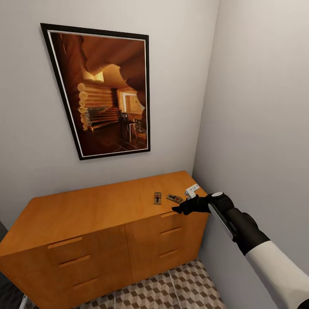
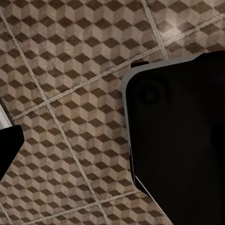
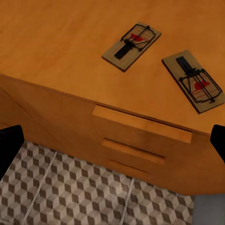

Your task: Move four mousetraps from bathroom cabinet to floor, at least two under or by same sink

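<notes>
Two mousetraps lie on the flat top of the orange-brown cabinet (image 1: 86,210) near its right end: one (image 1: 157,198) to the left, the other (image 1: 175,198) closer to the wall. My right gripper (image 1: 177,210) hovers at the cabinet's front edge just short of them, open and holding nothing. In the right wrist view both mousetraps (image 3: 131,46) (image 3: 192,80) sit beyond the edge, above a bar handle (image 3: 140,123), and a fingertip (image 3: 9,145) shows at the picture's side. My left gripper (image 2: 112,154) hangs open over the cube-patterned bathroom floor (image 2: 70,70).
A framed picture (image 1: 107,90) hangs on the wall above the cabinet. The grey side wall (image 1: 257,128) stands close beside my right arm. A strip of patterned floor (image 1: 171,287) runs in front of the cabinet. A large black body (image 2: 178,140) is beside my left gripper.
</notes>
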